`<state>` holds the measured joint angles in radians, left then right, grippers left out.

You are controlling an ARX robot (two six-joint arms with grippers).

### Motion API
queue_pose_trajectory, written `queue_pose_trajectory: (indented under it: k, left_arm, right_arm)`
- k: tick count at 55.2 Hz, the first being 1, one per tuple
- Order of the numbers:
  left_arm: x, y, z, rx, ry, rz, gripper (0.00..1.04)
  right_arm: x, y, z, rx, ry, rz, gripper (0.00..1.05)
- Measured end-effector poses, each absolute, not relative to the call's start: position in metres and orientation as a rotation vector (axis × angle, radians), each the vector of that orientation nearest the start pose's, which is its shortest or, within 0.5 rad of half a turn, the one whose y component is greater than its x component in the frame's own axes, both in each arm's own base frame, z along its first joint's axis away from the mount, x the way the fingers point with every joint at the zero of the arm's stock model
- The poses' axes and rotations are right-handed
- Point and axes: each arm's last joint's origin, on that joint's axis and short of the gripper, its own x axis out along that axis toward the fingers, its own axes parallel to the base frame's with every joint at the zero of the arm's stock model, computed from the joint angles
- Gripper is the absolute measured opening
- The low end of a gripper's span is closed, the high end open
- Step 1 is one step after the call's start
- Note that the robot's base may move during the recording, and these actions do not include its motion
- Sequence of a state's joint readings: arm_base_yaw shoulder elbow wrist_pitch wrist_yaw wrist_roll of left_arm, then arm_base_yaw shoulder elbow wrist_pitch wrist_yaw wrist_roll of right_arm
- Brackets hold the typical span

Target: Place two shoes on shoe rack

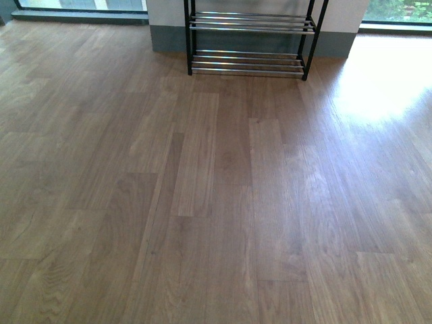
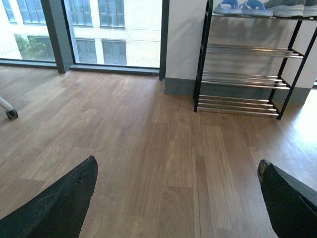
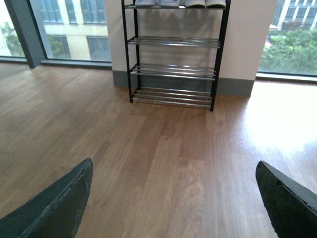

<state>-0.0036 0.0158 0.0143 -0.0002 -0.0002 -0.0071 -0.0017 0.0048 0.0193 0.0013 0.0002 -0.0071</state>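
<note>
Both tools, left [image 2: 176, 198] and right [image 3: 173, 198], hang spread and empty above bare wood floor [image 1: 216, 202], facing the black chrome-barred shoe rack [image 3: 173, 54] well ahead, whose top tier already carries white-soled shoes [image 3: 181, 3].

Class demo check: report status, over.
Left gripper open, empty. Right gripper open, empty. Shoes on shoe rack top tier. Wooden floor shows no obstacle.
</note>
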Motion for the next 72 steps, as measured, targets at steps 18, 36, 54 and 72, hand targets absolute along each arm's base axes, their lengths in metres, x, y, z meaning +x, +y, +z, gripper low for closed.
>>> queue_pose_trajectory:
  k: [18,36,54,72]
  left_arm:
    - [0.0978,-0.0003,0.1671,-0.007,0.002,-0.003,0.95]
    - [0.0978,-0.0003,0.1671,-0.007,0.002,-0.003,0.95]
    - [0.0978,-0.0003,0.1671,-0.007,0.002,-0.003,0.95]
    - [0.0978,-0.0003,0.1671,-0.007,0.002,-0.003,0.95]
  right_arm:
    - [0.0967,-0.0002,0.1699,-0.007,-0.017,-0.002,0.95]
    - [0.0967,-0.0002,0.1699,-0.007,-0.017,-0.002,0.95]
    - [0.0967,-0.0002,0.1699,-0.007,-0.017,-0.002,0.95]
    - [0.0967,-0.0002,0.1699,-0.007,-0.017,-0.002,0.95]
